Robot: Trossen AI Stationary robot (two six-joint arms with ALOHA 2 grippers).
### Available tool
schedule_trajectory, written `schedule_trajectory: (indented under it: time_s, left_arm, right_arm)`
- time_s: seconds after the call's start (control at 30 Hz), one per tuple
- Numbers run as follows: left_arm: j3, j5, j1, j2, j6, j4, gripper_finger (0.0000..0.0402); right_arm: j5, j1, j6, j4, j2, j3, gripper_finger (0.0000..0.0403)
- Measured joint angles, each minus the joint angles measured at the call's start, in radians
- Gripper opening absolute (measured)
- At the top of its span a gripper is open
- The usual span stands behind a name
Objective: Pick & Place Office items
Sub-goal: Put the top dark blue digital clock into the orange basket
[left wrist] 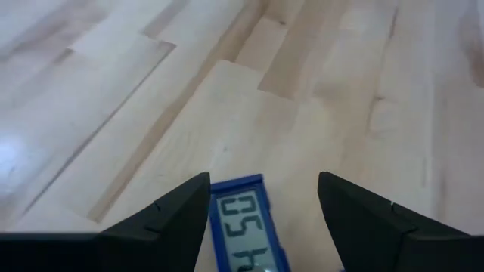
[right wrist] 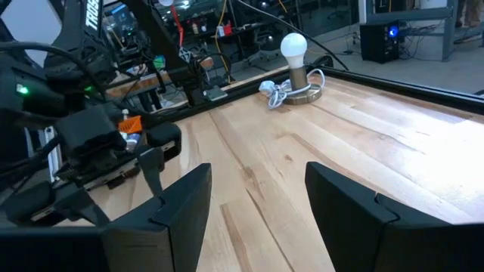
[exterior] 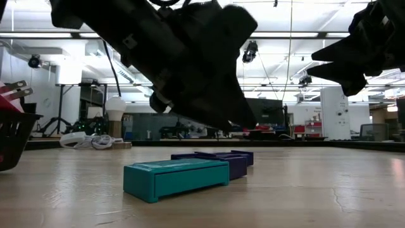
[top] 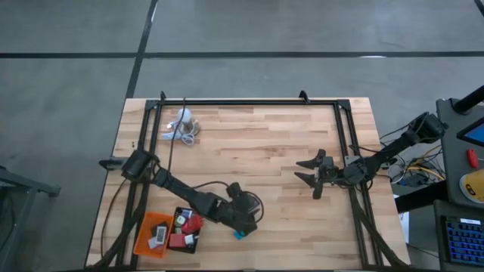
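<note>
at the desk's near edge, toward the left corner, sit the orange tray [top: 147, 236] and the black tray [top: 183, 240] side by side, the black one already holding several small office items in red and white, the orange one a pale piece. so a good share of the sorting looks done. what is left, as far as shows, is a teal block [exterior: 176, 178] lying on the bare wood just beside the black tray, with two blue-purple pieces [exterior: 223, 161] right behind it in the low view; the wrist picture shows one blue piece to be a small display with digits on its face [left wrist: 243, 230].

the left gripper [top: 243, 217] hangs right over these, its fingers [left wrist: 178, 215] spread wide to either side of the blue display, apart from it and pinching nothing. i judge it is lining up to take that piece next.

farther in, over the right half of the desk, the right gripper [top: 311, 173] waits above bare wood, its jaws parted and empty.

at the far left corner rests the white bulb with its coiled cord [top: 182, 126], not part of the job.
</note>
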Motion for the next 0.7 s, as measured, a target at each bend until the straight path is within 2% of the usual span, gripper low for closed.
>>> schedule_trajectory:
  time_s: [0.7]
  left_arm:
    - [0.000, -0.002, 0.015, 0.092, -0.059, 0.013, 0.0250]
  right_arm:
    - [0.000, 0.000, 0.000, -0.002, 0.000, 0.000, 0.0210]
